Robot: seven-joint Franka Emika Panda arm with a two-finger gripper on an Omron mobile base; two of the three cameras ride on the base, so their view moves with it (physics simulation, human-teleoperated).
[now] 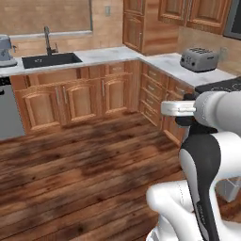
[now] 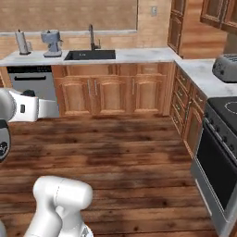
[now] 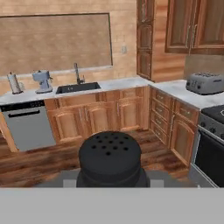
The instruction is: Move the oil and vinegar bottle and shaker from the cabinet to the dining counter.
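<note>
Right up close sits the shaker [image 3: 110,159], round and black with little holes in its domed top, clamped between the fingers, and far behind are the dark plank floor [image 3: 65,159], the smooth marble tabletop [image 3: 113,84] and a shiny toaster [image 3: 204,83].

L-shaped marble worktop [image 2: 139,56] is seen over the wooden base cabinets. Sink [image 2: 90,55] with faucet [image 2: 92,38] is set into it. Paper towel roll [image 2: 21,42] and grey stand mixer [image 2: 52,43] are placed left of the sink; toaster [image 2: 226,67] is placed on the right leg. Wood plank floor [image 2: 125,152] is below
</note>
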